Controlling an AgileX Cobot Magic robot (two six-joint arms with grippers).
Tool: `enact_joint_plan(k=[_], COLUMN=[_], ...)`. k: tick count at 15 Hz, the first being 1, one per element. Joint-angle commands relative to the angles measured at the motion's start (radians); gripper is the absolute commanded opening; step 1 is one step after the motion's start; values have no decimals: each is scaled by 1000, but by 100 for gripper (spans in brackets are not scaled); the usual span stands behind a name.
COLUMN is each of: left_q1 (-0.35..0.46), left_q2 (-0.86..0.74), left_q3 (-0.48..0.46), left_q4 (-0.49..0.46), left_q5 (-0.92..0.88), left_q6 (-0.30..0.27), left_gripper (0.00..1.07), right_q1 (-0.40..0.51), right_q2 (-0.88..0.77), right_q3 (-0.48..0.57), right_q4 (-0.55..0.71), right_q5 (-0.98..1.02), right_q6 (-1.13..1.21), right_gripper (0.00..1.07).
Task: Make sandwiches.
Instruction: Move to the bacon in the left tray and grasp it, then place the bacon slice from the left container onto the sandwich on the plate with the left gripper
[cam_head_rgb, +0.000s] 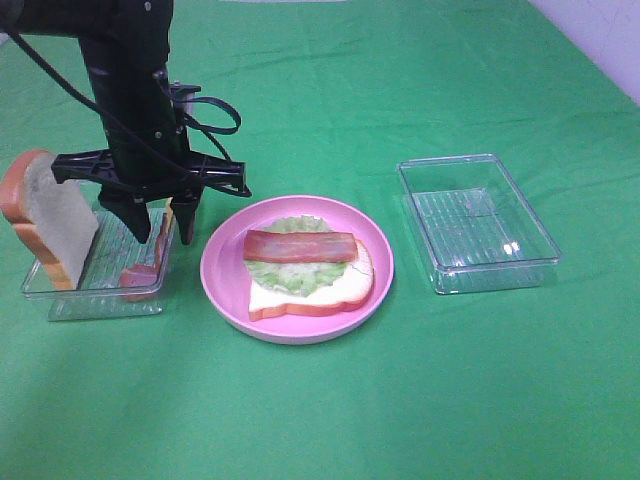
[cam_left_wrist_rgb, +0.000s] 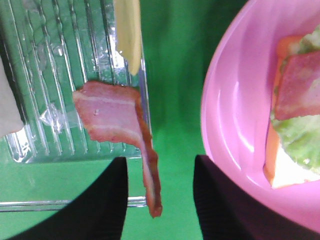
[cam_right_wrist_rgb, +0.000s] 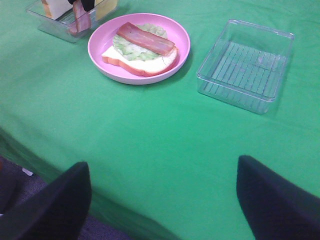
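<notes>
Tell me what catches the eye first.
The round pink plate stands at centre, bearing an open sandwich: white bread slice, pale green lettuce leaf, reddish-brown bacon strip. To its left, the black left fingers are closing over a clear plastic tray where a second bacon strip drapes across the rim.

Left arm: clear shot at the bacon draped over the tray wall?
Likely yes. The left gripper is closing with the hanging end of the bacon between its fingers, nothing on top. The tray wall close by might get pinched too.
</notes>
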Motion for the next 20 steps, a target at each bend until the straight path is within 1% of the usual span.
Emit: enact_joint_plan(k=[1, 2, 5, 6, 7, 8, 9, 13, 15, 16, 17, 18, 19, 20], left_q1=[-3, -3, -3, -3, -3, -3, -3, -3, -3, -3, -3, -3, -3, -3], left_q2=[4, 4, 4, 4, 4, 4, 4, 3, -17, -47, -80, -159, -159, -194], left_q3=[-3, -3, -3, -3, -3, -3, -3, -3, -14, -14, -14, -14, -14, -14], left_q4=[8, 8, 19, 26, 26, 26, 26, 19, -10, -27, -45, -103, -103, -138], left_q5=[-8, -8, -29, -31, -31, -31, -31, -20, 27, 27, 31, 21, 21, 11], left_q6=[-8, -8, -8, -10, -10, -10, -10, -10, 4, 21, 21, 43, 43, 54], left_gripper=[35, 34, 22, 14, 10, 2, 0, 0, 0, 0, 0, 0, 0, 0], right_q1=[-1, -1, -1, -1, -1, -1, -1, -1, -1, -1, -1, -1, -1, -1], right_q2=[-9, -9, -9, -9, -9, -9, -9, -9, -9, -9, -9, -9, -9, -9], right_q3=[4, 4, 4, 4, 4, 4, 4, 4, 4, 4, 4, 4, 4, 4], right_q4=[2, 2, 2, 2, 2, 2, 2, 2, 2, 2, 3, 3, 3, 3], right_q5=[-11, -11, -11, -11, -11, -11, -11, -11, -11, -11, -11, -11, -11, -11], right_q6=[-7, -7, -7, -7, -7, -7, -7, -7, -7, -7, -7, -7, -7, -7], right_gripper=[76, 76, 76, 76, 76, 76, 76, 76, 76, 76, 76, 76, 76, 76])
